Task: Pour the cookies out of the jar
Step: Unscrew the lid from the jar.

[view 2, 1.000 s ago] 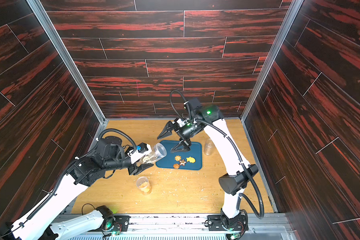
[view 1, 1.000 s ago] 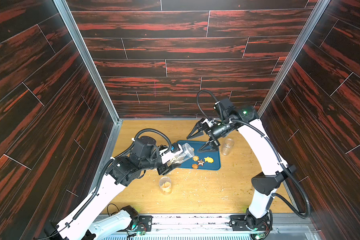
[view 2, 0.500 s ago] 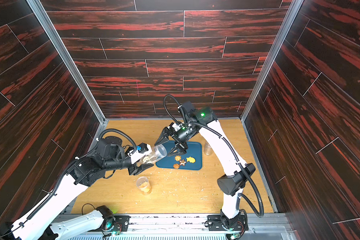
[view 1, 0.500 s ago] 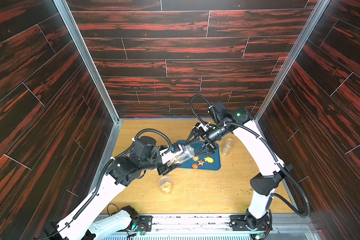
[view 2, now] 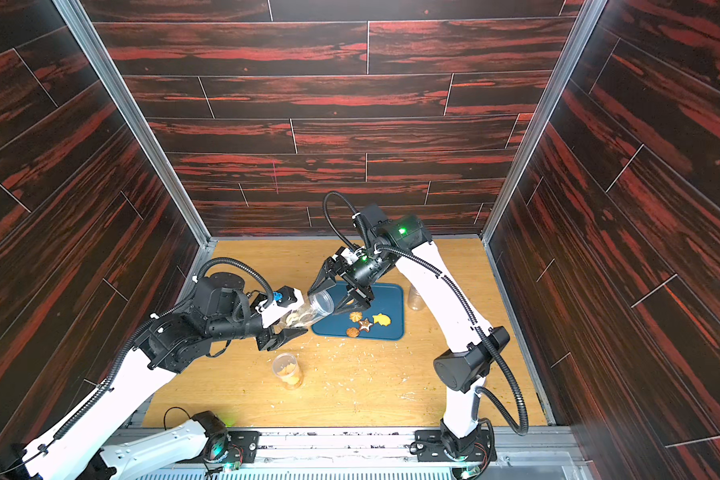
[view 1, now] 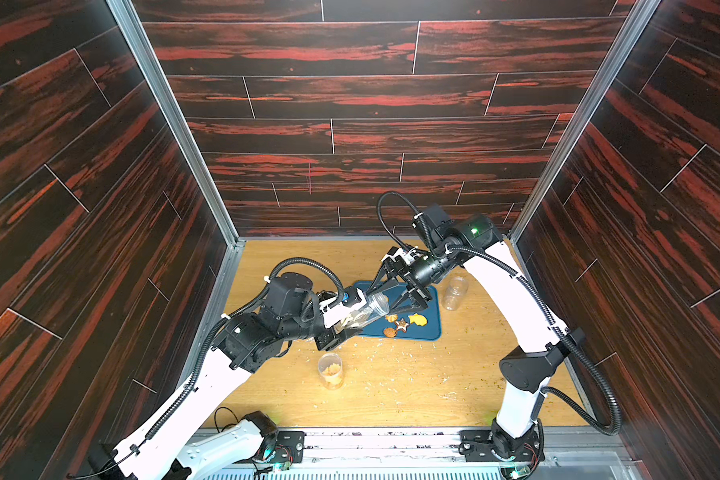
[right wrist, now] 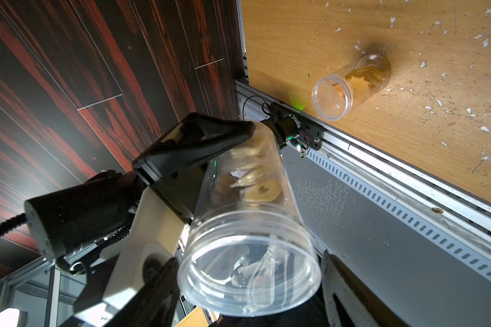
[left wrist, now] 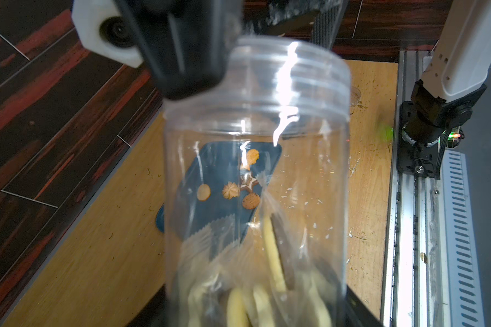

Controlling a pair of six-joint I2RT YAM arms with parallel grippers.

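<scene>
At the centre of a top view, we see the left gripper [view 1: 344, 320] clamped on the tilted jar [view 1: 366, 313], mouth over the blue tray [view 1: 431, 328] — several cookies [view 1: 352, 322] inside, five on the tray. The right gripper [view 1: 382, 302] straddles the mouth, jaws apart — contact unclear.

Left wrist view: jar [left wrist: 255, 170] base cut off by frame edge, cookies [left wrist: 236, 308] inside blurred; right gripper [view 1: 381, 301] contact with rim indeterminate.

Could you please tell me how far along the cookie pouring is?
Done: a few cookies lie on the blue tray. In hand: the left gripper holds the jar tilted toward it, the right gripper straddling its mouth. Left: more cookies sit inside the jar.
</scene>
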